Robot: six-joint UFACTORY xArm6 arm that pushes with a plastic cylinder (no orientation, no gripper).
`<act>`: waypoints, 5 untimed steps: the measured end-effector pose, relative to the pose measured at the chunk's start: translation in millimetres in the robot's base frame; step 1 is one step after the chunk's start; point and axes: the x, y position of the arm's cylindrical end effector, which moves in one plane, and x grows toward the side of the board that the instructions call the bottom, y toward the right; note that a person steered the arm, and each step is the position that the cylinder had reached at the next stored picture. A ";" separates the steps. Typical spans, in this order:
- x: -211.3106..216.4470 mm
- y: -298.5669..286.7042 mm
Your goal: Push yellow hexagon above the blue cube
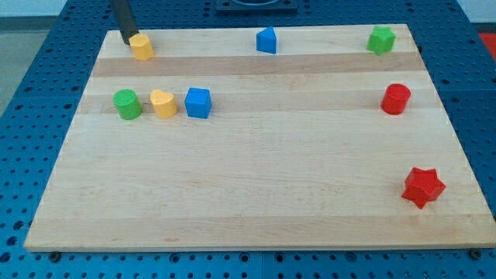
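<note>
The yellow hexagon (142,46) sits near the board's top left corner. My tip (125,41) is right against the hexagon's left side, seemingly touching it. The blue cube (198,102) lies lower and to the right of the hexagon, at the left middle of the board. It is the right end of a row with a yellow heart-shaped block (163,103) and a green cylinder (127,104).
A blue triangular block (266,40) sits at the top centre. A green star (380,39) is at the top right. A red cylinder (395,99) is at the right middle and a red star (423,187) at the lower right. The wooden board (256,194) rests on a blue perforated table.
</note>
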 end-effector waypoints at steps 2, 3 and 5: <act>32.5 23.4; 35.4 52.6; 69.0 69.2</act>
